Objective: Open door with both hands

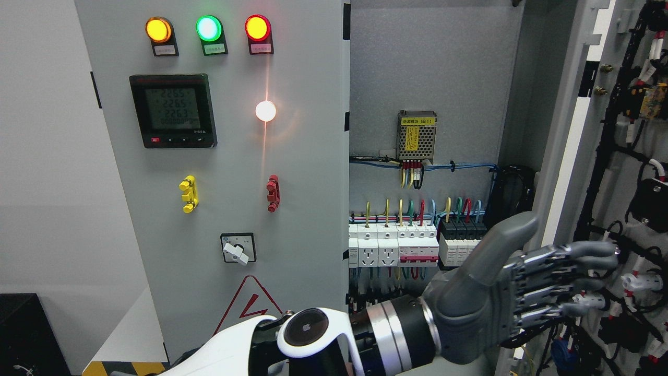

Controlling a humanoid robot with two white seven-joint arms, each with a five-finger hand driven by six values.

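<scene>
The cabinet's right door (566, 156) stands swung open, its inner face with black wiring (626, 209) at the far right. The left door (235, 156) is closed. My left arm (313, 334) comes in at the bottom left of the middle and reaches across to the right. My left hand (569, 277) is open, thumb up, fingers (589, 258) stretched straight against the open door's inner edge and wiring. I cannot tell whether they touch it. The right hand is out of view.
The open cabinet (428, 68) shows a row of breakers and sockets (396, 250), coloured wires and a perforated power supply (416, 136). The left door carries three lit lamps (207, 28), a meter (173, 110), yellow and red handles and a rotary switch (237, 249).
</scene>
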